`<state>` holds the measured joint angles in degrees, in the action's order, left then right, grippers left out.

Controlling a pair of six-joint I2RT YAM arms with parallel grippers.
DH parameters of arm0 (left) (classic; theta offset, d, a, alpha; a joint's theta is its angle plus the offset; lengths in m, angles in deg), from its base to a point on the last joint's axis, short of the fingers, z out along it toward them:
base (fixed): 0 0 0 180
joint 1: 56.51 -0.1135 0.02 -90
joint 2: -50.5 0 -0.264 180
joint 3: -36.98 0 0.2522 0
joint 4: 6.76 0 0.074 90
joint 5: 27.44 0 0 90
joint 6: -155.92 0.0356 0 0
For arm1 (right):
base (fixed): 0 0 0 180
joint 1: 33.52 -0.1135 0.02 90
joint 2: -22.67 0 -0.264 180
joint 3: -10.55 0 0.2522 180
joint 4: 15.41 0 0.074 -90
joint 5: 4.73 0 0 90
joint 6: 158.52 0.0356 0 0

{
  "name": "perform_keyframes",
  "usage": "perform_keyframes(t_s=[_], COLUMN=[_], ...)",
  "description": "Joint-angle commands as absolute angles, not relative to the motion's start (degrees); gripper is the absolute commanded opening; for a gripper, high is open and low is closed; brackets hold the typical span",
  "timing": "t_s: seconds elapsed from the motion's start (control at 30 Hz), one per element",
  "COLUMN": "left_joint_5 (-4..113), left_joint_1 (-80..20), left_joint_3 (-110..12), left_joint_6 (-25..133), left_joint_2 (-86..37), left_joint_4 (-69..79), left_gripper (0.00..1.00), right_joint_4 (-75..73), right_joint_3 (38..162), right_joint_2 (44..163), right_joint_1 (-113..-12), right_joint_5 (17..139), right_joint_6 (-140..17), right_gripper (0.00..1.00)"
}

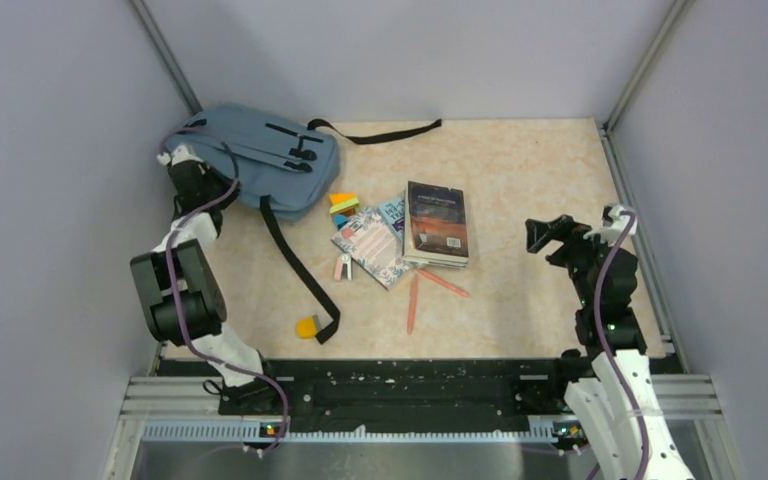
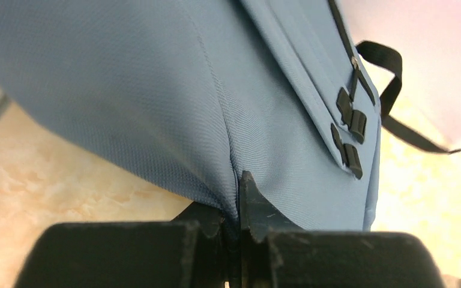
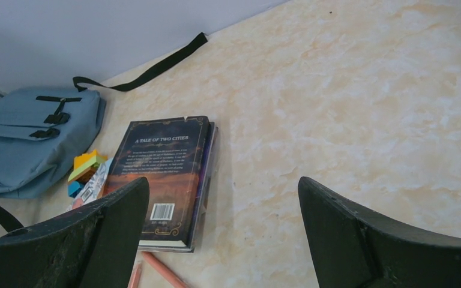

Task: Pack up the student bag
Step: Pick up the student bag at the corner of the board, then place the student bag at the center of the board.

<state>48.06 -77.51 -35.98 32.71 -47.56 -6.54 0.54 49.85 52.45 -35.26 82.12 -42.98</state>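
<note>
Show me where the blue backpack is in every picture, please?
Top view: backpack upper left, near the back corner.
Left wrist view: backpack fills most of the picture.
Right wrist view: backpack at the left edge, beyond the book.
Shared landmark: its two black buckles, visible in all three.

student bag (image 1: 250, 158) back left; book (image 1: 436, 222), perhaps stacked, right

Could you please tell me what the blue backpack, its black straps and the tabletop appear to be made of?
The student bag: woven fabric, matte slate-blue; fine weave grain and a stitched seam show close up. Its straps: flat black webbing, probably nylon, lying limp. The table: hard, smooth, beige marbled pattern with slight sheen, likely laminate rather than stone.
</note>
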Motion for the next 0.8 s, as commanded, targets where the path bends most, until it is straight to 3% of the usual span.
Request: perform_keyframes(t_s=[0.0, 0.1, 0.43, 0.77], left_joint_5=[60.27, 71.21, 87.78, 88.25], left_joint_1=[-70.52, -63.07, -49.78, -41.79], left_joint_3=[-41.08, -40.53, -38.23, -35.45], left_joint_6=[54.79, 68.16, 92.02, 103.4], left_joint_2=[-39.23, -35.22, -22.81, -13.16], left_joint_4=[-4.21, -4.04, -9.24, -7.55], left_gripper=[0.0, 0.0, 0.0, 0.0], right_joint_4=[-1.83, -1.83, -2.17, -2.59], right_joint_3=[50.96, 51.03, 50.75, 50.79], right_joint_2=[52.67, 52.58, 53.28, 55.2], right_joint_1=[-35.54, -35.54, -35.56, -35.54], right_joint_5=[81.12, 81.09, 79.7, 78.88], right_joint_6=[-43.57, -43.59, -43.34, -43.2], right_gripper=[0.92, 0.92, 0.92, 0.92])
